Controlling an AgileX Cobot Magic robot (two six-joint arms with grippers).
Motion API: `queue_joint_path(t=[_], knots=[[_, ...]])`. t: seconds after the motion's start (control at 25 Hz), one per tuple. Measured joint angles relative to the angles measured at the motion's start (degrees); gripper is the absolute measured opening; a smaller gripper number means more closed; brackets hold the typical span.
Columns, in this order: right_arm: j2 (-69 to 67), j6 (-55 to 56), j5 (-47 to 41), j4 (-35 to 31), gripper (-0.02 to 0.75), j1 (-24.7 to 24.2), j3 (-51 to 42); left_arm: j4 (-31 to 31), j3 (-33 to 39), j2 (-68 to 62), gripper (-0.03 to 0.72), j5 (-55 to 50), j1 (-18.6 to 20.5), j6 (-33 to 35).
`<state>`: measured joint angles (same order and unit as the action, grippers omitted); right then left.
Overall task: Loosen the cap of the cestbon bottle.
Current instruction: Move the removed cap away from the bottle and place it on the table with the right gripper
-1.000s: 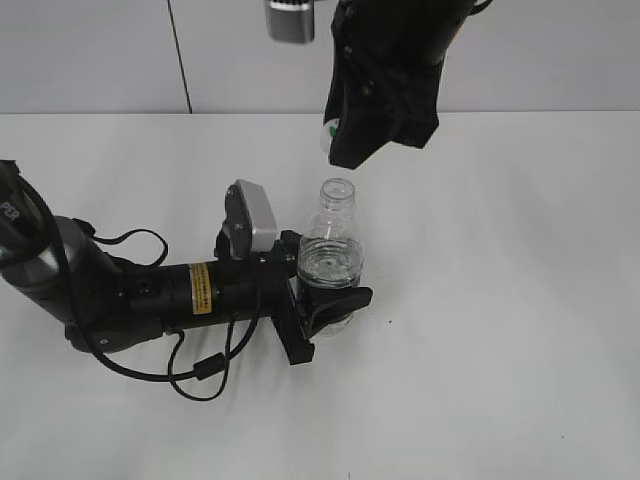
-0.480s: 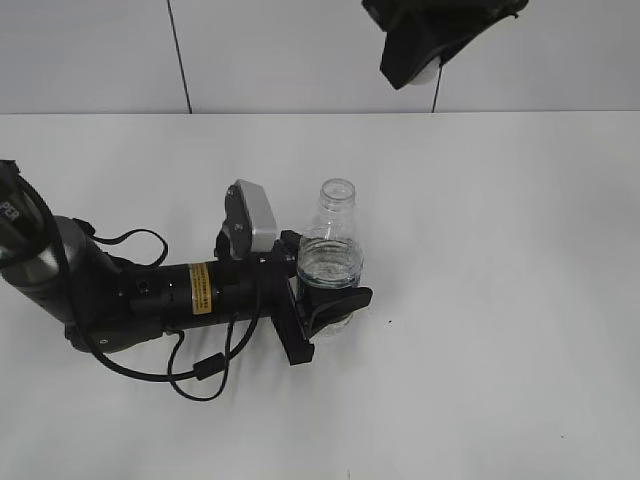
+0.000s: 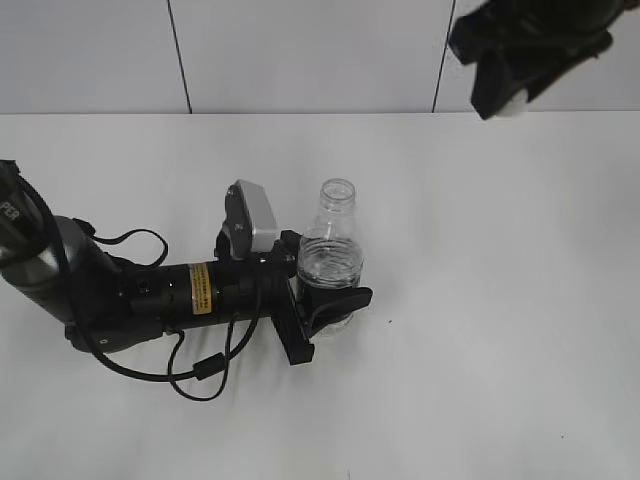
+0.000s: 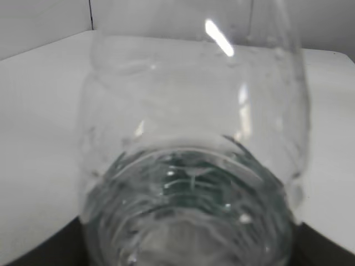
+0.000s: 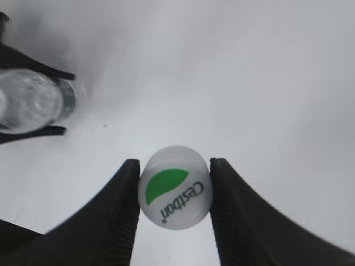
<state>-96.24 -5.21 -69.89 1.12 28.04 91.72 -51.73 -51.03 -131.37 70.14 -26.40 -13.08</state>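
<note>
The cestbon bottle (image 3: 330,255) stands upright on the white table with its neck open and no cap on it. My left gripper (image 3: 325,300) is shut on the bottle's lower body; the bottle (image 4: 194,166) fills the left wrist view. My right gripper (image 3: 510,85) is high at the top right, away from the bottle. It is shut on the white cap (image 5: 175,187), whose green leaf mark and "Cestbon" lettering face the right wrist camera. A sliver of the cap (image 3: 515,105) shows below the fingers. The bottle (image 5: 33,102) appears far left in the right wrist view.
The left arm (image 3: 150,295) lies across the table's left side with its cables. A grey panelled wall (image 3: 300,50) runs behind the table's far edge. White tabletop (image 3: 500,300) extends to the right of the bottle.
My right gripper has carried the cap from just above the bottle's neck up and to the right. The left gripper and the bottle have not moved.
</note>
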Motion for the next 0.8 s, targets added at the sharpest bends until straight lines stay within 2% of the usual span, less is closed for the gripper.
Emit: queue_joint_path(t=[0.2, 0.52, 0.8], knots=[[2.2, 0.1, 1.7, -0.2, 0.296, -6.3, -10.2, 0.0, 0.0, 0.0, 0.4, 0.0, 0.0, 0.0], [2.4, -1.5, 16.8, -2.6, 0.296, -14.4, -27.0, 0.0, 0.0, 0.0, 0.4, 0.0, 0.0, 0.0], [-1.2, -1.9, 28.2, -1.8, 0.296, -17.6, -30.8, 0.0, 0.0, 0.0, 0.4, 0.0, 0.0, 0.0]])
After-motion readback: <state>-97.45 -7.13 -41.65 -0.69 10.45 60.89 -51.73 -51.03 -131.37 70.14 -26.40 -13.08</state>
